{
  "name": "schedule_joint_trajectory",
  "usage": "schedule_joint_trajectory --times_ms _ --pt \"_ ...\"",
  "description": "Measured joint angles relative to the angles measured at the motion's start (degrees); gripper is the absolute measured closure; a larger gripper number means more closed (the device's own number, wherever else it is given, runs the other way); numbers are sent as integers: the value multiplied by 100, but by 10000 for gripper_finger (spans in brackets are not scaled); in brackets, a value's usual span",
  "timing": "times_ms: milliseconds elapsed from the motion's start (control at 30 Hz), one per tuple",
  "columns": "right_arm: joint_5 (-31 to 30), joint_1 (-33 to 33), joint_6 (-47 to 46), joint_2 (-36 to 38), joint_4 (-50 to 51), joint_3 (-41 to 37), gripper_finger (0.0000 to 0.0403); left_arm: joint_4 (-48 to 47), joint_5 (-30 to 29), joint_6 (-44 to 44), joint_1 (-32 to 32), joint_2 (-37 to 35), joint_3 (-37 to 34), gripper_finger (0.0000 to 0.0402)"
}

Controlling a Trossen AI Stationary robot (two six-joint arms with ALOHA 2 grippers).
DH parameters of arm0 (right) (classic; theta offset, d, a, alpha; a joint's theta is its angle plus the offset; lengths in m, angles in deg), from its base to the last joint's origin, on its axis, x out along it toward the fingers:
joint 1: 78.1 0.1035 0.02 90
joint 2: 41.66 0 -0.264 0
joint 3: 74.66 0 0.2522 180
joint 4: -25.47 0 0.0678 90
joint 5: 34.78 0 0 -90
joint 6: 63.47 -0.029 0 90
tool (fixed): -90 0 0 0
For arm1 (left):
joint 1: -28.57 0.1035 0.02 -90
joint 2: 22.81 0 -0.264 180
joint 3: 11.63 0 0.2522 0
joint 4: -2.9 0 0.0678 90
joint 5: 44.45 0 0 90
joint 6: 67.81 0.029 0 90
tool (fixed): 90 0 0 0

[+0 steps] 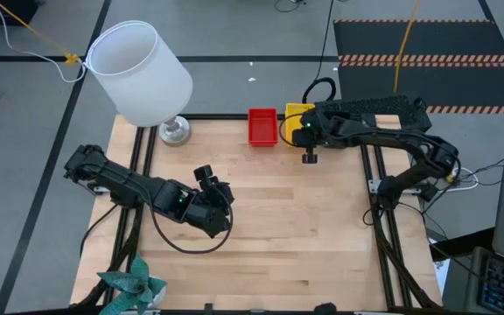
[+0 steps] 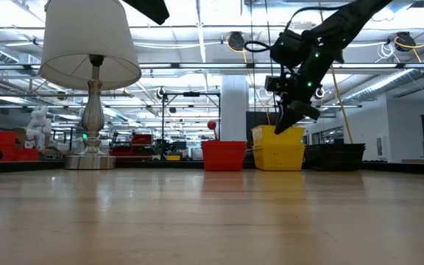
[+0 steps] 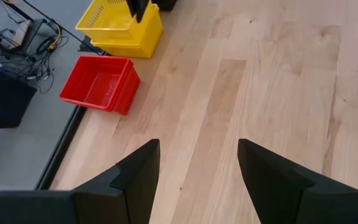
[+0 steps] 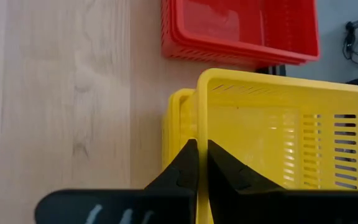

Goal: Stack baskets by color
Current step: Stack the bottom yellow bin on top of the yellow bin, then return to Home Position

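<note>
At the table's far edge, the right gripper (image 4: 197,163) pinches the light, stiff yellow perforated plastic basket (image 4: 284,143) by its thin rim.

1 red basket stack (image 1: 262,127), 1 yellow basket stack (image 3: 124,36), 1 lamp (image 1: 143,74).

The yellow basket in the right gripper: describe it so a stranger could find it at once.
Start at the white lamp on the table's far edge and move along that edge past the red baskets to the yellow stack. The yellow basket sits tilted on top of that stack, its rim pinched by the shut right gripper. Its neighbours lie flat and untouched.
</note>
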Motion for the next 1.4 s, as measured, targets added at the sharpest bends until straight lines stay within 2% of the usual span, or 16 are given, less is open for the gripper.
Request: schedule_joint_trajectory --times_ms 233,600,967,1167,1300,1400 --pt "-161 0 -16 -66 -67 4 392 2 1 9 0 0 0 183" --pt "-139 -7 -141 -68 -42 4 359 9 0 7 0 0 0 183" --pt "-118 3 -329 -51 -41 4 280 11 0 0 0 0 0 183" --pt "-118 135 -682 198 8 9 250 13 0 -2 0 0 0 183" --pt "-91 396 -1192 510 78 9 246 11 0 -2 0 0 0 183" --pt "215 684 -1565 820 114 9 249 9 0 -2 0 0 0 183"
